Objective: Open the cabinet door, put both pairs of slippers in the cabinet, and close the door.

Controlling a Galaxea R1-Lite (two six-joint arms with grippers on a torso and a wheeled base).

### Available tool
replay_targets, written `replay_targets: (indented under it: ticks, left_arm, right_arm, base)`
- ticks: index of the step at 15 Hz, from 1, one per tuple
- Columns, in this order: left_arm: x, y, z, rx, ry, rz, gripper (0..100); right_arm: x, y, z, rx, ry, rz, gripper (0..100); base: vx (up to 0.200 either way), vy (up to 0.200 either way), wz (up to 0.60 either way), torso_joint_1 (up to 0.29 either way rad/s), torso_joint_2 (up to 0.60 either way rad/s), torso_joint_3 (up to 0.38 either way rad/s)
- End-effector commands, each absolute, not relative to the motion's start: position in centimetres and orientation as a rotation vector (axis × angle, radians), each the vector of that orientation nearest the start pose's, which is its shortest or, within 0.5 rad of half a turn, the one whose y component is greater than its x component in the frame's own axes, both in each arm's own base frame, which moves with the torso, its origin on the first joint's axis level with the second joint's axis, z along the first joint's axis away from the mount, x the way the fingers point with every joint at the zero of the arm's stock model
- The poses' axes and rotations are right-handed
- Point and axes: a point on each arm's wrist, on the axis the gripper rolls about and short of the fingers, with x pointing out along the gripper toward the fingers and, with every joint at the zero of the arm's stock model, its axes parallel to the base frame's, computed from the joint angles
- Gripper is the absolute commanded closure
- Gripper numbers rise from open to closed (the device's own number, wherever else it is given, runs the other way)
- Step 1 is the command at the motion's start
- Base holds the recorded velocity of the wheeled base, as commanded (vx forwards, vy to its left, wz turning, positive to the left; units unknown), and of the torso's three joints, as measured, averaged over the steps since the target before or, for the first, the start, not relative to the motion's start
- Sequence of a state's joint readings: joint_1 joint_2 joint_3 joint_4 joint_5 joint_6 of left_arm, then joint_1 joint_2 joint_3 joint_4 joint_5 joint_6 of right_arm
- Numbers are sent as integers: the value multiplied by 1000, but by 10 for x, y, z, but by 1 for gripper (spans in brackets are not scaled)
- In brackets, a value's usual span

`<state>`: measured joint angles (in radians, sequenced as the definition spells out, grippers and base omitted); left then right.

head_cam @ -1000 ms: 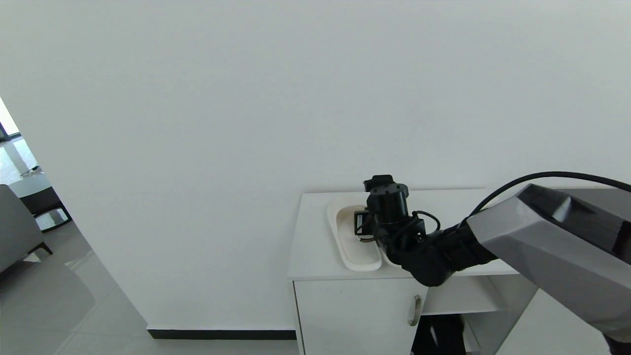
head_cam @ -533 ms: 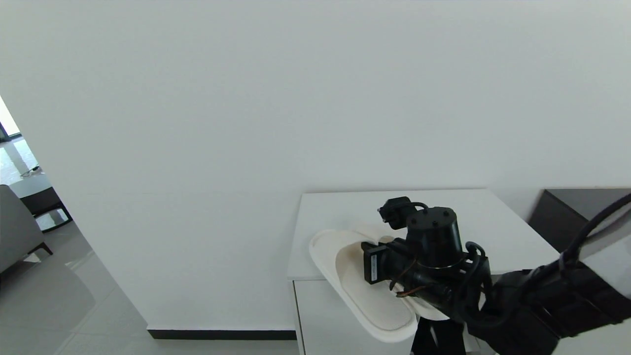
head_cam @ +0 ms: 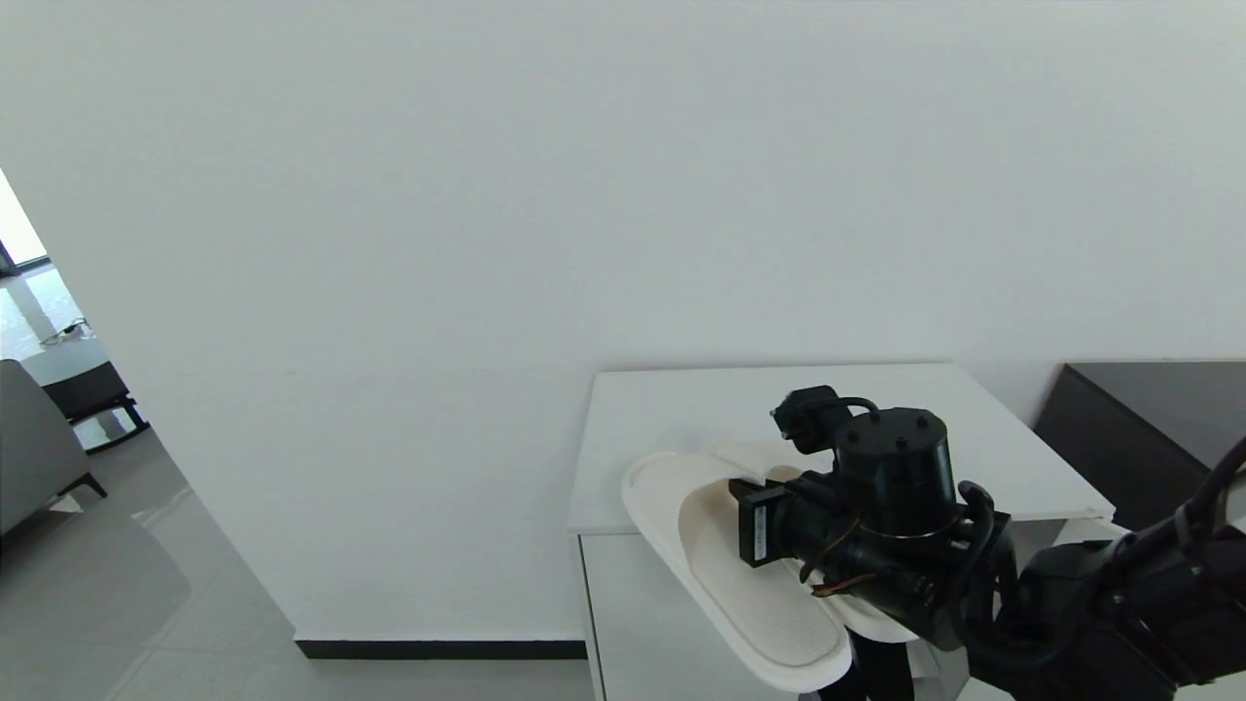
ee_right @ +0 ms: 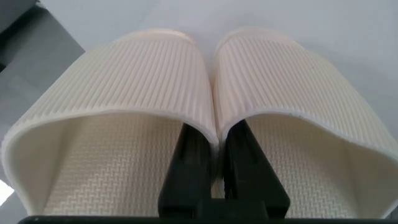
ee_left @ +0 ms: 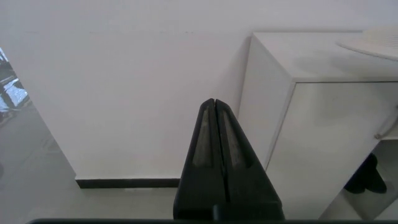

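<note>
The right end effector (ee_right: pixel 216 134) is clamped on the pair of cream slippers (head_cam: pixel 769 604), pinching the inner edges of both straps together (soles side by side). The slippers are held over the white cabinet's (head_cam: pixel 779 409) front left edge. The left end effector (ee_left: pixel 215 107) is closed on nothing, low beside the cabinet. A dark shape (ee_left: pixel 365 177) in its open bay may be shoes.

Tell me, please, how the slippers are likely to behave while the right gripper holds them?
Probably light: the right gripper, pinching the straps, holds both slippers. Fairly stiff, it seems: the soles jut past the cabinet edge without drooping. The ribbed straps likely resist slipping.
</note>
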<state>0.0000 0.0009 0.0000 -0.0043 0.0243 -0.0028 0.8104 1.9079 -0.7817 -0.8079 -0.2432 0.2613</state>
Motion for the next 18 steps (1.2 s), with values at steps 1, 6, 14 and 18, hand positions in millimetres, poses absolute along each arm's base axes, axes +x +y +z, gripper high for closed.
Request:
replay_targets:
  ticks: [1, 6, 14, 18]
  left_arm:
    - [-23, 1, 76, -3, -3, 25, 100]
    - [-23, 1, 76, -3, -3, 25, 100]
    - [-23, 0, 76, -3, -3, 21, 100]
    - [-23, 0, 76, -3, -2, 21, 100]
  right_arm:
    - [237, 242, 127, 90, 346, 522, 100]
    - [236, 241, 126, 88, 349, 521, 100]
    - [229, 244, 122, 75, 365, 539, 100]
    - [217, 244, 117, 59, 383, 563, 100]
  base:
    - [-200, 0, 0, -7, -2, 7]
    - [-200, 0, 0, 3, 7, 3]
    - [0, -50, 0, 0, 1, 1]
    - [0, -200, 0, 4, 4, 4]
